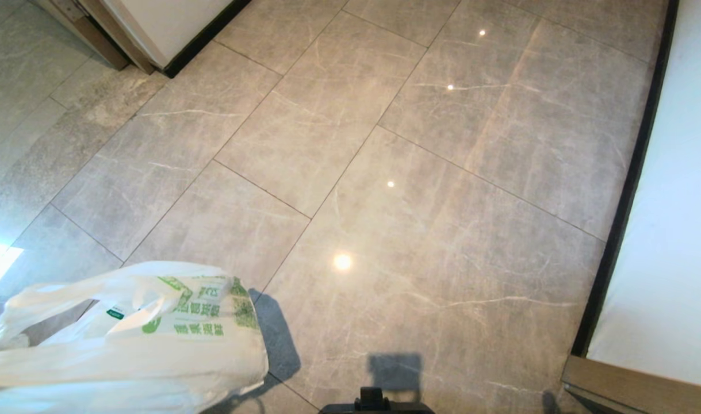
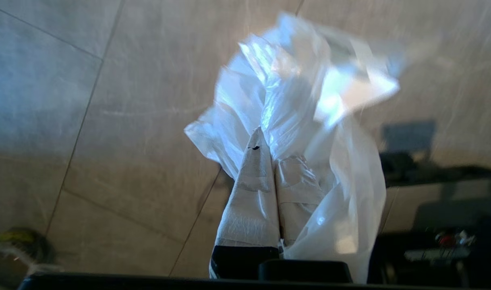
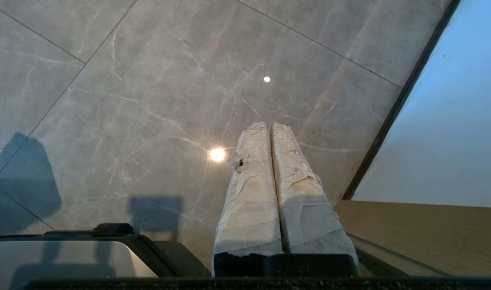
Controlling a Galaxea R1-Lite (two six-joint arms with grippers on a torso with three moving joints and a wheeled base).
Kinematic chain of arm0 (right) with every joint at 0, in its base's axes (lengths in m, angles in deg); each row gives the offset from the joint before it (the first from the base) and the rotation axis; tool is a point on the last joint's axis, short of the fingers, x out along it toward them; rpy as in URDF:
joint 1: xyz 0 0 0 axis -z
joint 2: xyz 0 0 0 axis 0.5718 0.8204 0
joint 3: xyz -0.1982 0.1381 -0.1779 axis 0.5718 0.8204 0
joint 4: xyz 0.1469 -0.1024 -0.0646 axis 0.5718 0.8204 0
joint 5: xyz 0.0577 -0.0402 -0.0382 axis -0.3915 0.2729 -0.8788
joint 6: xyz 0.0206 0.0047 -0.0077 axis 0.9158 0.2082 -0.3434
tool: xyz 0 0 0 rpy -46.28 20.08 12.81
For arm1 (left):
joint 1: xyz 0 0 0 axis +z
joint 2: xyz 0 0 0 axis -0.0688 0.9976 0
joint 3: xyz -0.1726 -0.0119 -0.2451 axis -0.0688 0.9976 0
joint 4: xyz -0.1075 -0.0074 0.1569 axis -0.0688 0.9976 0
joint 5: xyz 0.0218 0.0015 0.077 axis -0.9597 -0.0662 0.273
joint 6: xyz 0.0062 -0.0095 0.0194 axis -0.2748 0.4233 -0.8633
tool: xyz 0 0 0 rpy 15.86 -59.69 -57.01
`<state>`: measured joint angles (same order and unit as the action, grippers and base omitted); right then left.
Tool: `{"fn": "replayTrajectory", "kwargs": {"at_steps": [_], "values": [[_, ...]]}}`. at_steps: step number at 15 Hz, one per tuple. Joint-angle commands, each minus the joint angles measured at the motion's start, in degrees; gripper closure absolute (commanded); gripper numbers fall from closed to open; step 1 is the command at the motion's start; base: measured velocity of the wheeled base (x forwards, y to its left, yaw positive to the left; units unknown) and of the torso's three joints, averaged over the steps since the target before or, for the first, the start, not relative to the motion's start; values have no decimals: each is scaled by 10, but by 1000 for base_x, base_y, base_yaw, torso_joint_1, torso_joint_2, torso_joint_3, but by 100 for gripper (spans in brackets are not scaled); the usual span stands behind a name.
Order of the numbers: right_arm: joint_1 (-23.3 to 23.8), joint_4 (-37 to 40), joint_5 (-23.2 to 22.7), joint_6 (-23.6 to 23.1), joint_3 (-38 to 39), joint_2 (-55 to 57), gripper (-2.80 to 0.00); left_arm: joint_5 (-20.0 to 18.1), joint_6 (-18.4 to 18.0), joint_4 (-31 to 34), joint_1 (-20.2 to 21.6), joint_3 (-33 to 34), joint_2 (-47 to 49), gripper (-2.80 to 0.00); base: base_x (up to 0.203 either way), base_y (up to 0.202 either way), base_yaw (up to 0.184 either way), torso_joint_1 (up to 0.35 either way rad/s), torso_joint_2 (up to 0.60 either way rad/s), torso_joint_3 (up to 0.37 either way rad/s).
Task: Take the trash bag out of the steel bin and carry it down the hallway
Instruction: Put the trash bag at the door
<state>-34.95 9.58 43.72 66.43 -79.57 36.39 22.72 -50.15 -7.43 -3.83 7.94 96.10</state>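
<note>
Floor (image 1: 419, 172) of the hallway lies open ahead: glossy grey-beige marbled tiles with ceiling lights reflected in them. Boundaries: a cream wall (image 1: 672, 230) with a black baseboard (image 1: 620, 230) runs along the right side, a wood-toned ledge (image 1: 632, 385) sits at its near end, and a second wall corner with a black baseboard stands at the far left.

Trash bag (image 1: 154, 345), white with green print, hangs at the lower left of the head view, clear of the walls, its loop handles stretched toward the picture's left edge. Its contents cannot be seen. The steel bin appears in no view.

Left gripper (image 2: 271, 155) is closed, its taped fingers (image 2: 251, 193) pressed together with the bag's thin plastic bunched around and between them above the tiles. Right gripper (image 3: 268, 129) is closed on nothing, fingers touching, pointing at bare floor near the right-hand baseboard.
</note>
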Motion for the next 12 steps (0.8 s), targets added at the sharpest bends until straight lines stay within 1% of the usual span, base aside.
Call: {"fn": "replayTrajectory", "kwargs": {"at_steps": [1,2,3,4,5,7,9,10,11,12], "values": [[0,-1,-1,0,21,0,0,0,-16,-5,0,-11,141,0,0,0,0,0,0,0],[0,-1,0,0,21,0,0,-1,-24,-25,-1,-9,188,0,0,0,0,0,0,0],[0,-1,-1,0,22,0,0,-1,-28,-58,-1,1,234,0,0,0,0,0,0,0],[0,-1,0,0,21,0,0,-1,-28,-112,-1,22,281,0,0,0,0,0,0,0],[0,-1,0,0,21,0,0,0,-28,-180,-2,54,326,0,0,0,0,0,0,0],[0,-1,0,0,21,0,0,2,-27,-339,-3,124,416,0,0,0,0,0,0,0],[0,-1,0,0,21,0,0,11,-25,-489,-5,177,507,0,0,0,0,0,0,0],[0,-1,-1,0,21,0,0,23,-17,-562,-11,190,546,0,0,0,0,0,0,0],[0,-1,-1,0,21,0,0,48,-1,-614,-27,193,580,0,0,0,0,0,0,0],[0,-1,0,-1,21,0,0,76,11,-637,-56,188,599,0,0,0,0,0,0,0]]}}
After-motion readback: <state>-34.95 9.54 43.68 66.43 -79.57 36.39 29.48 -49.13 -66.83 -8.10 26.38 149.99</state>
